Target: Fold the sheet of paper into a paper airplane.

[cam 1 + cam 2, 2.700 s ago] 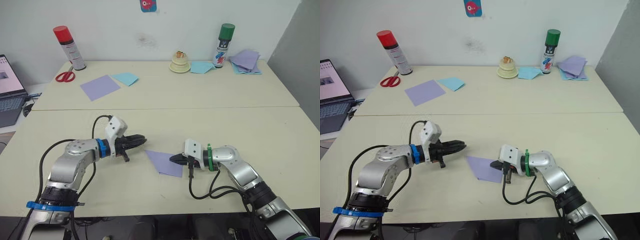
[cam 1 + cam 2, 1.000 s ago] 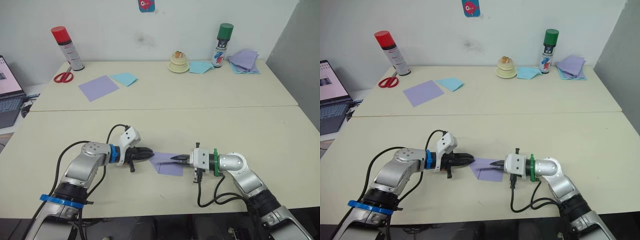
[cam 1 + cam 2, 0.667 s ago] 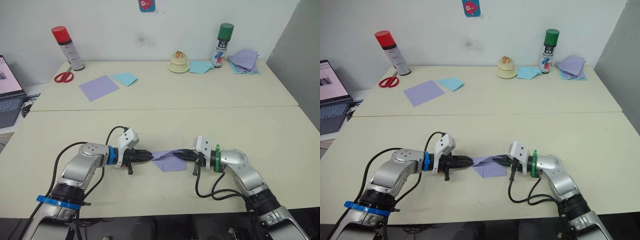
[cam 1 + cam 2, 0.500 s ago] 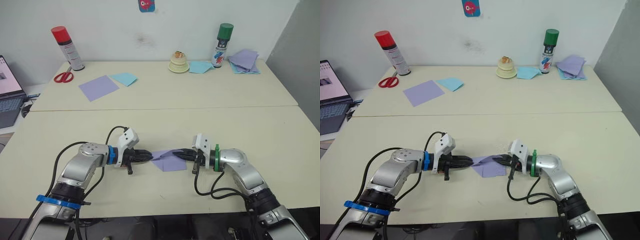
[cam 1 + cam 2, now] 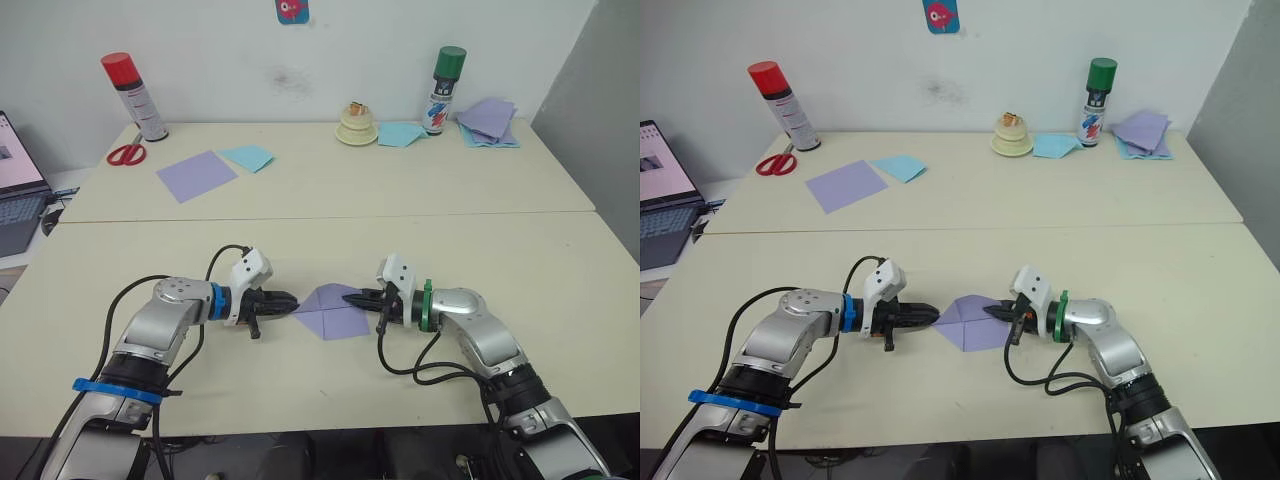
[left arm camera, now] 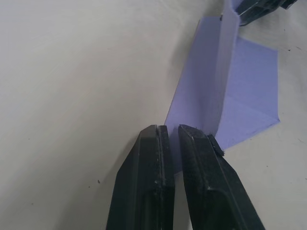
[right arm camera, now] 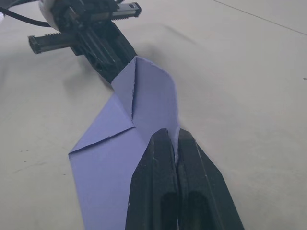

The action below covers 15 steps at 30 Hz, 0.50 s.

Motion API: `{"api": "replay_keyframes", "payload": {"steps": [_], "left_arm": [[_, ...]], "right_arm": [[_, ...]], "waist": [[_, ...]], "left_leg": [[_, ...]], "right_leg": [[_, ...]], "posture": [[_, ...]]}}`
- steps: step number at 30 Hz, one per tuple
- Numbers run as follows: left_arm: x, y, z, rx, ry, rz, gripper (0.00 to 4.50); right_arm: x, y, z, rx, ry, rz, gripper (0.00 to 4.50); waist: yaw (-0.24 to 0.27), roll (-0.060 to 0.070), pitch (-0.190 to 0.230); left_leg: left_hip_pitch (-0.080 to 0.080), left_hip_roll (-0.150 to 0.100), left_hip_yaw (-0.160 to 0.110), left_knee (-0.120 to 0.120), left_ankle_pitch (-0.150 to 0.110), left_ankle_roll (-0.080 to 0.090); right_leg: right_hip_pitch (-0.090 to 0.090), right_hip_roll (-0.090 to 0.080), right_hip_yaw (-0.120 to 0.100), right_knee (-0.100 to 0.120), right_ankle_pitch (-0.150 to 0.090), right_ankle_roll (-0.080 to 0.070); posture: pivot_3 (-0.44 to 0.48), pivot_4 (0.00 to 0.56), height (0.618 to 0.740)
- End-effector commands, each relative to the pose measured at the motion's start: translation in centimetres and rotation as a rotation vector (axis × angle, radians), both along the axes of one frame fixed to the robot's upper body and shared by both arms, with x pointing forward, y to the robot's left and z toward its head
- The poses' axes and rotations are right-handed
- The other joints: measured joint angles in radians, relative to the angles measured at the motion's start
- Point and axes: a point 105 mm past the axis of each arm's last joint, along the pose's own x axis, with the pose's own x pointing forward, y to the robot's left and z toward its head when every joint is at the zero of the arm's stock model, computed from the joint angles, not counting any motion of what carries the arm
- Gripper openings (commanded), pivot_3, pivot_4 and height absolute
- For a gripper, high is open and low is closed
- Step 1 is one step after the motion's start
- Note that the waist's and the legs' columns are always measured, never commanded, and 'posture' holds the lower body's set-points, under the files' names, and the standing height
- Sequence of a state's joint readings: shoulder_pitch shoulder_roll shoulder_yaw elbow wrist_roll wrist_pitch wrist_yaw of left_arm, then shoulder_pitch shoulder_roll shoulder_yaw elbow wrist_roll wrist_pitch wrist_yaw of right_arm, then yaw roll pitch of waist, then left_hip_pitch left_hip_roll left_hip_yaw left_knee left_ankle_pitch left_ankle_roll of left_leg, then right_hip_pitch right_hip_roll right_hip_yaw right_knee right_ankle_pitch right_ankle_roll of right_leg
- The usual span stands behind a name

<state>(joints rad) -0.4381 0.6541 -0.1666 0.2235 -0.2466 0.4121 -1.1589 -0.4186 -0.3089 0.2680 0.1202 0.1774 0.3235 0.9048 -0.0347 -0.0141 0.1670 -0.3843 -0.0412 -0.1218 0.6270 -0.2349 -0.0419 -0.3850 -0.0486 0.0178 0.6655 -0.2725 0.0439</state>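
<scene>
Lavender and creased, the sheet of paper (image 5: 332,311) sits near the front edge of the cream table (image 5: 560,290), stretched between the robot's two grippers with one flap raised off the surface along a fold. The left gripper (image 5: 290,300) has its two black fingers (image 6: 153,158) pressed down on the sheet's left corner, a small gap between them in the left wrist view. The right gripper (image 5: 352,297) clamps the opposite corner, its fingers (image 7: 160,158) nearly touching with the thin paper caught between them. Both arms lie low over the tabletop and point toward each other, the sheet spanning the gap. Well apart from them, along the far edge of the table, stand a red-capped spray can (image 5: 130,95) with red-handled scissors (image 5: 125,152) beside it, a smooth lavender sheet (image 5: 197,174) touching a smaller light blue sheet (image 5: 248,156), a small cream-coloured object (image 5: 357,125), a green-capped spray can (image 5: 443,90) and a stack of purple sheets (image 5: 490,120). A laptop (image 5: 18,185) sits off the table's left side.
</scene>
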Motion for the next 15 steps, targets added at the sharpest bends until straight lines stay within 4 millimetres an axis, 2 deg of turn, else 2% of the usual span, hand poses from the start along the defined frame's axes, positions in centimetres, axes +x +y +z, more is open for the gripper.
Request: {"api": "replay_keyframes", "payload": {"steps": [1,5,9,12,15], "left_arm": [[0.6,1.0,-0.3,0.04,-0.023,0.036,0.68],[1.6,1.0,2.4,-0.054,-0.106,0.069,0.68],[1.2,0.3,5.5,-0.154,-0.151,0.035,0.68],[0.3,-0.8,6.5,-0.192,-0.155,-0.013,0.68],[-0.6,-2.3,6.5,-0.202,-0.149,-0.052,0.68]], "right_arm": [[0.8,0.1,0.8,-0.005,-0.03,-0.028,0.02],[0.7,0.1,0.3,-0.03,-0.018,-0.027,0.02],[0.7,0.1,-0.1,-0.045,-0.005,-0.035,0.02],[0.8,0.0,-0.2,-0.054,0.009,-0.047,0.02],[0.8,-0.1,-0.4,-0.066,0.021,-0.049,0.02]], "waist": [[0.0,0.0,0.0],[0.0,0.0,0.0],[0.0,0.0,0.0],[0.0,0.0,0.0],[0.001,0.0,0.0]], "left_leg": [[0.0,0.0,0.0,0.0,0.0,0.0],[0.0,0.0,0.0,0.0,0.0,0.0],[-0.002,0.0,-0.001,0.0,0.0,0.0],[-0.003,-0.001,-0.001,0.0,0.0,0.0],[-0.003,-0.001,0.0,0.0,0.0,0.0]], "right_leg": [[0.0,0.0,0.0,0.0,0.0,0.0],[0.0,0.0,0.0,0.0,0.0,0.0],[-0.001,0.0,-0.001,0.0,0.0,0.0],[-0.002,-0.001,0.0,0.0,0.0,0.0],[-0.002,-0.001,0.0,0.0,0.0,0.0]], "posture": [[0.0,0.15,0.74],[0.0,0.15,0.74],[0.0,0.15,0.74],[0.0,0.15,0.74],[0.0,0.15,0.74]]}}
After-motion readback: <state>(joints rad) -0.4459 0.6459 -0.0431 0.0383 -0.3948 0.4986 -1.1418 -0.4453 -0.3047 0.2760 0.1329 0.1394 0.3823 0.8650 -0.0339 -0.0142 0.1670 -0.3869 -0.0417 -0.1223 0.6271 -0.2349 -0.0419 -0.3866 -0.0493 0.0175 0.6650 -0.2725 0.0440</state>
